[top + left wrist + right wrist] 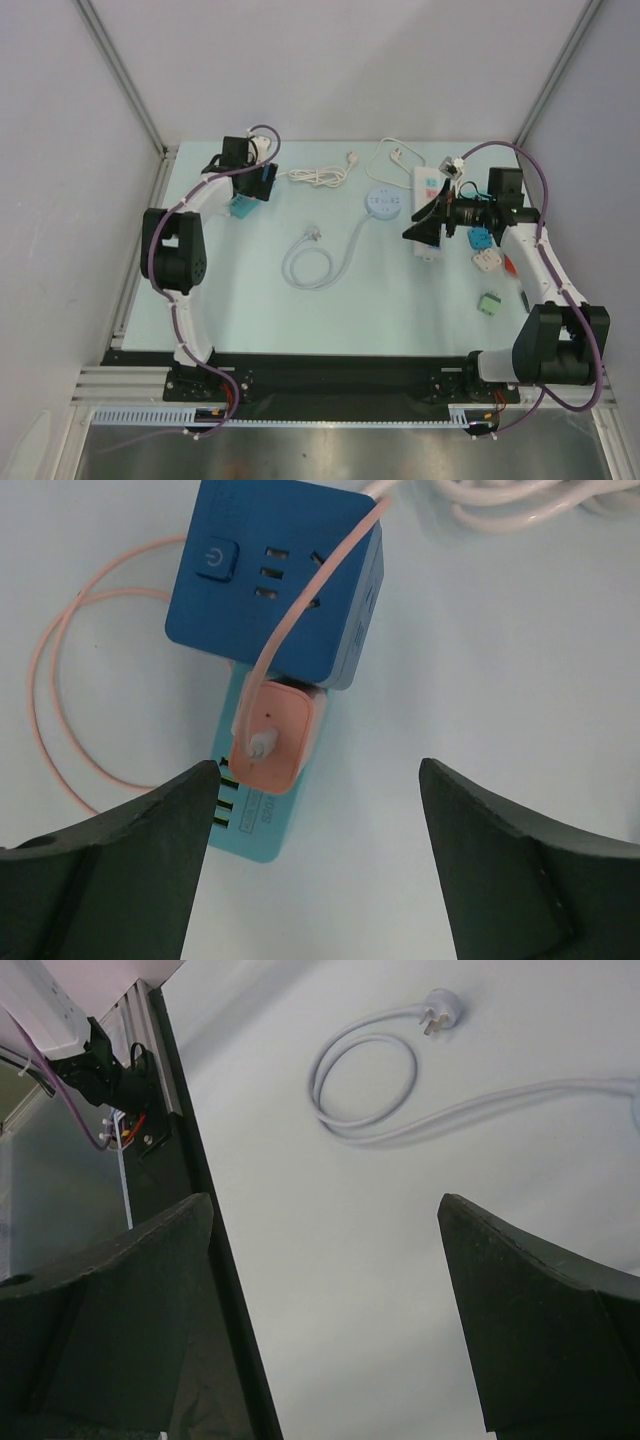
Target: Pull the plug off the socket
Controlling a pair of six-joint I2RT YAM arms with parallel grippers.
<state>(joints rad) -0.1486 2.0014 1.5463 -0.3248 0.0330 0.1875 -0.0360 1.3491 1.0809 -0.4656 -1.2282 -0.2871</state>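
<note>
My left tool (315, 768) hangs open over the far-left corner of the tabletop (400, 1290), its two dark fingers (120, 860) spread to either side of a pink plug (272, 735) and touching nothing. The plug sits in the face of a teal power strip (250, 830) that lies flat on the tabletop. A blue cube socket (270, 575) covers the strip's far end from this view, and I cannot tell whether it rests on the strip or just beside it.

The wide stance looks deliberate. With a finger on each flank, a squeeze should catch the plug by its sides and leave its top free for a straight lift.

The plug is a small rounded block, salmon-pink and smooth. A pale collar on top feeds a thin pink cable (300, 598), which runs up across the blue cube and loops out to the left. It looks fully seated in the strip. The slick sides suggest the grip will need to be square, or the plug could tilt and bind.

My right tool (325, 1200) is open too and holds nothing. It is poised high above the right part of the tabletop, near a round blue socket — held clear, I judge, of the left arm's work.
</note>
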